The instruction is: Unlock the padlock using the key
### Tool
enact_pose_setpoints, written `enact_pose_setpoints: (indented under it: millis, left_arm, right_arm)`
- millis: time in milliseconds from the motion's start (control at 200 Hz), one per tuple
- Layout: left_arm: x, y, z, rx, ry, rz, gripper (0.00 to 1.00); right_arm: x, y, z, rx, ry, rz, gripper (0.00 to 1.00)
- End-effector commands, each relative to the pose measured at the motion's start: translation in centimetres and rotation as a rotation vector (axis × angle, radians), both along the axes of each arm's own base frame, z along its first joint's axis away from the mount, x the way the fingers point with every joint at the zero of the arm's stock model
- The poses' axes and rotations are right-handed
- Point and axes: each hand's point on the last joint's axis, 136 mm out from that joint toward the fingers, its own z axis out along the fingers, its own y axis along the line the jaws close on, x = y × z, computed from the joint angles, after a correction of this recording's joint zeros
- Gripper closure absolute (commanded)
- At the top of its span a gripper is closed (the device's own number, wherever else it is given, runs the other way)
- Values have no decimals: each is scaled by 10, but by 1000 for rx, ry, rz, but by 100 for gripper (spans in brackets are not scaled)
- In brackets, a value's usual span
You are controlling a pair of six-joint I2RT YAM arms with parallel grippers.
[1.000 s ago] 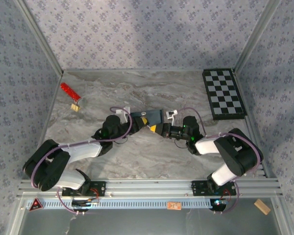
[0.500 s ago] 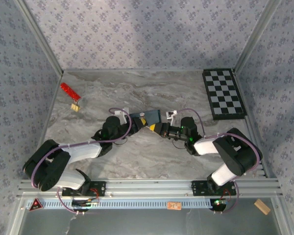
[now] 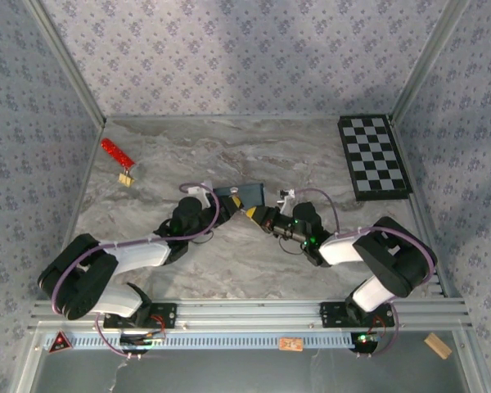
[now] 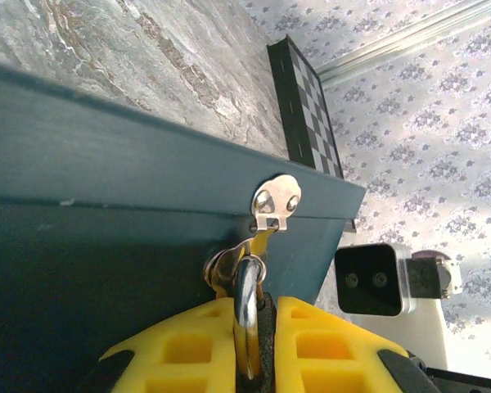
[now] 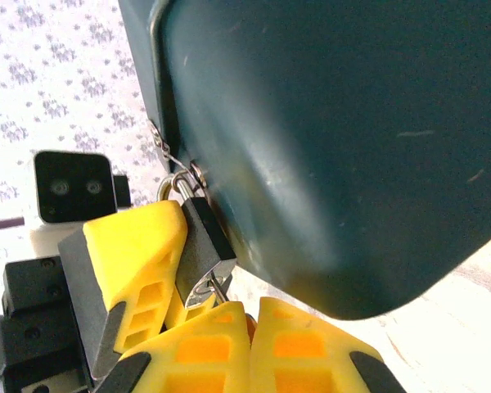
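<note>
Hanging from the silver latch [image 4: 276,201] on the blue box [image 3: 250,192], the little dark padlock [image 5: 203,246] sat near the middle of the table [image 3: 229,151]. Its thin silver loop [image 4: 246,286] went up through the latch.

The left gripper [image 3: 236,201] reached in from 8 o'clock. Its yellow fingers [image 4: 196,344] were squeezed on the padlock, one on each side, and held it up off the table.

The right gripper [image 3: 252,214] reached in from 4 o'clock, and the two tips almost touched. In the right wrist view its yellow fingers [image 5: 286,344] were pressed tight together just under the padlock. A small silver bit, which looked like the key [image 5: 210,290], stuck out from between them and touched the bottom of the padlock. How far in it went could not be told.

A black and white checkerboard [image 3: 374,157] lay at 2 o'clock. A red strip [image 3: 113,150] with a small gold piece [image 3: 127,178] lay at 10 o'clock, well apart from the box.
</note>
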Motion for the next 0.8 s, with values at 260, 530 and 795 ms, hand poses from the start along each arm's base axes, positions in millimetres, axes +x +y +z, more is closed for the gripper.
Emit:
enact_pose_setpoints:
  millis: [260,530,795]
  left_arm:
    - [-32,-36,53,-197,-68,-138,100]
    - [-38,-46,59,-176,-86,-189,100]
    - [-36,-44,40,-86,-74,-203,100]
  right_arm:
    - [7,16,31,147,-26,-121,100]
    - [17,13,37,153,-37,-118,100]
    - [19,6,37,99,-46,-101,100]
